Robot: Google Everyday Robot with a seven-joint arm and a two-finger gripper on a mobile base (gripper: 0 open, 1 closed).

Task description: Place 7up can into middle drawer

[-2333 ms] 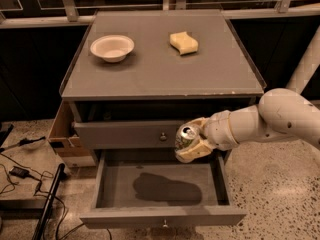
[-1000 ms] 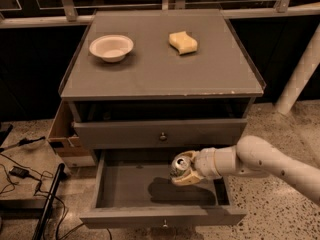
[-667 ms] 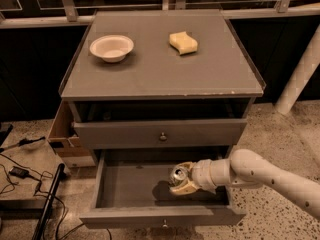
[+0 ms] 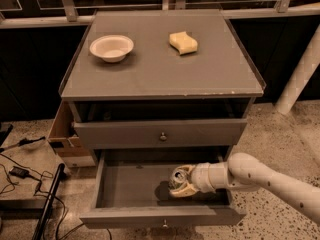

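Room: speckled floor (image 4: 280, 129).
Grey cabinet top (image 4: 160, 69): white round bowl (image 4: 111, 47), yellow sponge-like block (image 4: 183, 42).
Wide grey wooden middle drawer (image 4: 125, 189): pulled out, left half free.
Gripper (image 4: 181, 185): inside drawer's right half, clasping silvery-green 7up can (image 4: 177, 176).

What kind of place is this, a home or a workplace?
Probably an indoor lab or test area, not a home: a grey drawer cabinet on speckled floor, loose cables beside it, and the gripper holding the 7up can inside the middle drawer.
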